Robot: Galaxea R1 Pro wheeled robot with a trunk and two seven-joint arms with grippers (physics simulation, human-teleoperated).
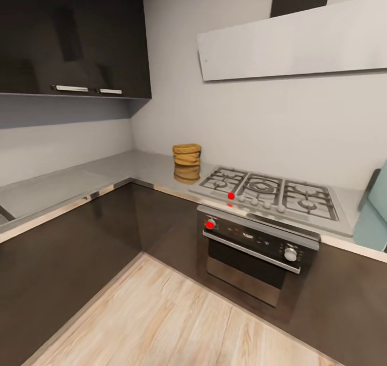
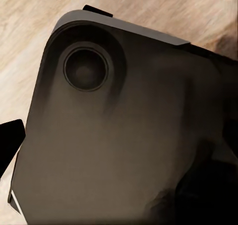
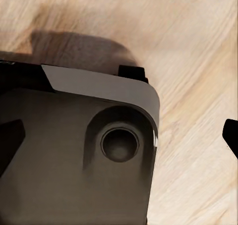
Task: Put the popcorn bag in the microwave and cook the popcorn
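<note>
One popcorn bag (image 1: pixel 186 155) stands on one countertop (image 1: pixel 64 186). One gas hob (image 1: pixel 270 192) has three grates and five knobs, one red. One oven (image 1: pixel 254 253) has two knobs. Two handles (image 1: pixel 89 90) sit on the wall cabinets. One microwave (image 1: pixel 374 210) at the edge.

gas hob (image 1: pixel 271 193) | built-in oven (image 1: pixel 252 253) (beneath hob) | wood floor (image 1: pixel 161 317)

Popcorn bag (image 1: pixel 186 155) rough burlap; countertop (image 1: pixel 107 172) glossy steel.
</note>
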